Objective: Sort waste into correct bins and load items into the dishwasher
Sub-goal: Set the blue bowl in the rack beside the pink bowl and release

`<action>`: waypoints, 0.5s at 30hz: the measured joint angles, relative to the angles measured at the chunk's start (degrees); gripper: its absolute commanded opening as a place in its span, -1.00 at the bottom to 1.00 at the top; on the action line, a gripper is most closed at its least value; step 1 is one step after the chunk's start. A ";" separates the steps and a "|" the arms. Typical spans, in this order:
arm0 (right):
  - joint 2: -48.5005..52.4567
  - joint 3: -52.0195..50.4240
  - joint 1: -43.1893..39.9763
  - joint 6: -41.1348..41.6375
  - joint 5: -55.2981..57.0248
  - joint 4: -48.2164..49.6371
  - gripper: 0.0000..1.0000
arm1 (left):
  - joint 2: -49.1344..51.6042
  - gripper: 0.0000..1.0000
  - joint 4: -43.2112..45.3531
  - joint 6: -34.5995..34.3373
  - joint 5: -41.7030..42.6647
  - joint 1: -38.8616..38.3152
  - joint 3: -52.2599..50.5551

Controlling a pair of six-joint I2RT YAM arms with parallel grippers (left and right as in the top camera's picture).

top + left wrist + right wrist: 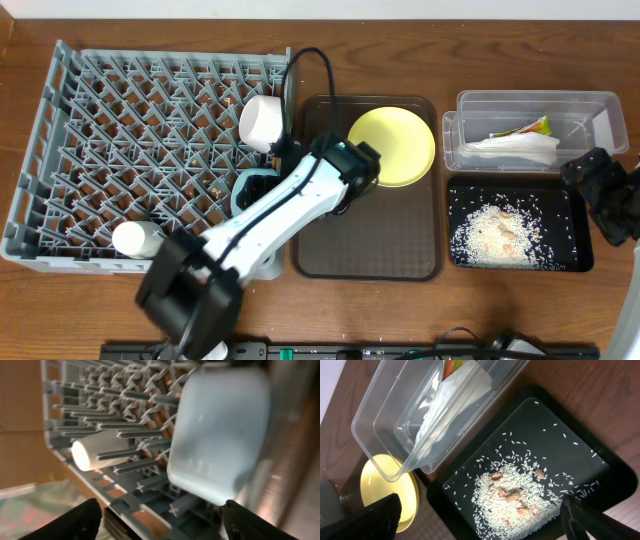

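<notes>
The grey dish rack (90,150) holds a white bowl (262,122) at its right side. A light blue bowl (250,188) stands on edge at the rack's right front; it also shows in the left wrist view (220,435). My left gripper (160,512) is open and empty just short of this bowl. The yellow plate (392,146) lies on the dark brown tray. The clear tub (590,110) holds the white napkin (515,150) and the green-yellow wrapper (530,127). Rice scraps (495,235) lie in the black tray (575,225). My right gripper (600,185) is open and empty above the black tray (580,435). The chopsticks are out of view.
A white cup-like piece (135,238) lies on its side in the rack's front row; it also shows in the left wrist view (95,452). The dark brown serving tray (370,245) lies between the rack and the bins. My left arm (290,215) crosses the rack's front right corner.
</notes>
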 measured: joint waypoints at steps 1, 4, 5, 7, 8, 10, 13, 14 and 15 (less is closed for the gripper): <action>0.00 0.00 0.00 0.00 0.00 -0.02 0.98 | -1.22 0.64 0.63 0.26 0.70 -0.09 0.42; 0.00 0.00 0.00 0.02 0.00 -0.02 0.99 | -5.25 0.64 3.58 2.25 3.21 -0.09 1.22; 0.02 0.00 0.00 0.02 0.00 0.00 0.98 | -6.49 0.64 4.94 3.37 4.13 -0.09 1.33; 0.02 0.00 0.00 0.00 0.00 -0.02 0.98 | -9.40 0.64 7.93 6.12 6.08 -0.09 1.55; 0.00 0.00 0.00 0.02 0.00 -0.02 0.98 | -10.49 0.67 9.05 7.21 6.71 -0.09 1.62; 0.02 0.00 0.02 0.02 0.00 -0.02 0.99 | -13.81 0.71 10.99 9.62 8.31 -0.09 1.84; 0.02 0.00 0.00 0.00 0.00 -0.02 0.99 | -19.98 0.72 13.55 12.48 10.08 0.57 2.60; 0.02 0.00 0.00 0.00 0.00 0.00 0.99 | -22.34 0.72 14.56 13.33 10.54 1.09 2.84; 0.00 0.00 0.00 0.00 0.00 -0.02 0.98 | -25.68 0.72 16.28 14.36 10.82 2.16 3.23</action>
